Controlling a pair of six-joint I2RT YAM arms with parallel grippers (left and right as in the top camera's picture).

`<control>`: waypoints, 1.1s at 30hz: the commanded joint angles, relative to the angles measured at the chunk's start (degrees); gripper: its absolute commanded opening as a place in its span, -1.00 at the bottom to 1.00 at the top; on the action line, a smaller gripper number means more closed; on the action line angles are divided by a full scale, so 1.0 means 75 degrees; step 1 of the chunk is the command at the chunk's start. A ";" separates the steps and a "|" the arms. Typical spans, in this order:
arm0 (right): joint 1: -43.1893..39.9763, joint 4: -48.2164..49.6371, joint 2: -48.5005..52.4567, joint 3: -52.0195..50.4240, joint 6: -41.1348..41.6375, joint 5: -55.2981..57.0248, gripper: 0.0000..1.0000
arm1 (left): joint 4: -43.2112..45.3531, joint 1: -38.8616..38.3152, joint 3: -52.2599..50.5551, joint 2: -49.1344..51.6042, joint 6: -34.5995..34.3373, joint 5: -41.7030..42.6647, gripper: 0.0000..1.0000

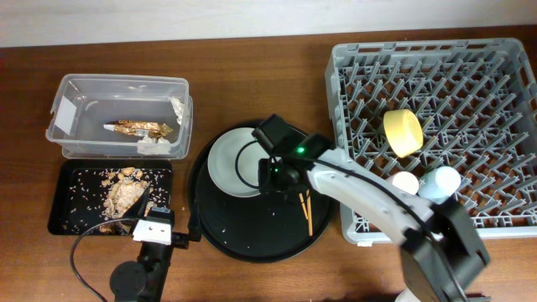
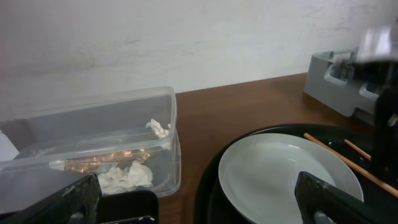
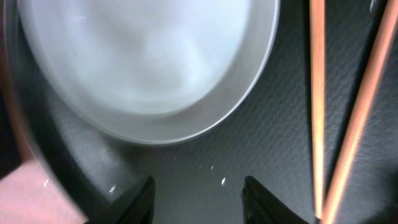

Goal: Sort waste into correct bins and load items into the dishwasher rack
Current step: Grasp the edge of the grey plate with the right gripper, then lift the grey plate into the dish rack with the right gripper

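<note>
The pale grey-green plate [image 1: 228, 164] lies on the round black tray [image 1: 252, 239], with the two chopsticks [image 1: 306, 214] to its right. My right gripper [image 1: 281, 174] is open and empty, low over the tray by the plate's rim [image 3: 149, 56]; the chopsticks [image 3: 317, 99] lie right of its fingers [image 3: 199, 199]. My left gripper [image 1: 151, 215] is open and empty at the right end of the shallow black tray [image 1: 71, 220], which holds food scraps [image 1: 122, 197]. The clear tub [image 1: 117, 92] holds the gold wrapper [image 1: 138, 128] and white paper bits [image 1: 151, 144]. The yellow bowl [image 1: 404, 132], blue cup [image 1: 440, 180] and pale pinkish cup [image 1: 404, 182] sit in the rack [image 1: 436, 59].
The left wrist view, between its wide-open fingers [image 2: 199, 208], shows the tub [image 2: 93, 124] with wrapper [image 2: 106, 160] and paper [image 2: 127, 175], the plate [image 2: 280, 168], the chopsticks [image 2: 339, 158] and a rack corner [image 2: 333, 78]. A wall runs behind the brown table.
</note>
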 commanded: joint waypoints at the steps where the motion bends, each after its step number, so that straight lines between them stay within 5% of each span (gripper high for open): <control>1: -0.0064 0.0638 0.0574 -0.0149 0.0903 0.0035 -0.07 | 0.0017 0.0032 -0.0061 -0.0038 0.0125 0.0058 0.98; 7: -0.0032 0.0600 0.1364 -0.0157 0.0979 0.0026 -0.25 | 0.0017 0.0035 -0.0061 -0.0038 0.0125 0.0058 0.98; 11: 0.0015 0.0501 0.1504 -0.0268 0.1128 0.0032 -0.88 | 0.0017 0.0035 -0.0064 -0.0038 0.0125 0.0058 0.98; 18: -0.0015 -0.0035 0.0125 -0.0198 0.0726 0.0906 -0.92 | 0.0017 0.0035 -0.0061 -0.0038 0.0125 0.0058 0.99; 22: -0.0064 -0.0560 -0.1813 -0.0198 -0.0201 0.2719 -0.92 | 0.0017 0.0035 -0.0064 -0.0038 0.0125 0.0058 0.98; 27: -0.1116 -0.1428 -0.4124 -0.0201 -0.1358 0.8125 -0.92 | 0.0017 0.0035 -0.0064 -0.0038 0.0125 0.0058 0.98; 33: -0.3112 -0.0831 -0.3858 -0.0201 -0.2396 1.0337 -0.92 | 0.0017 0.0032 -0.0061 -0.0038 0.0125 0.0058 0.98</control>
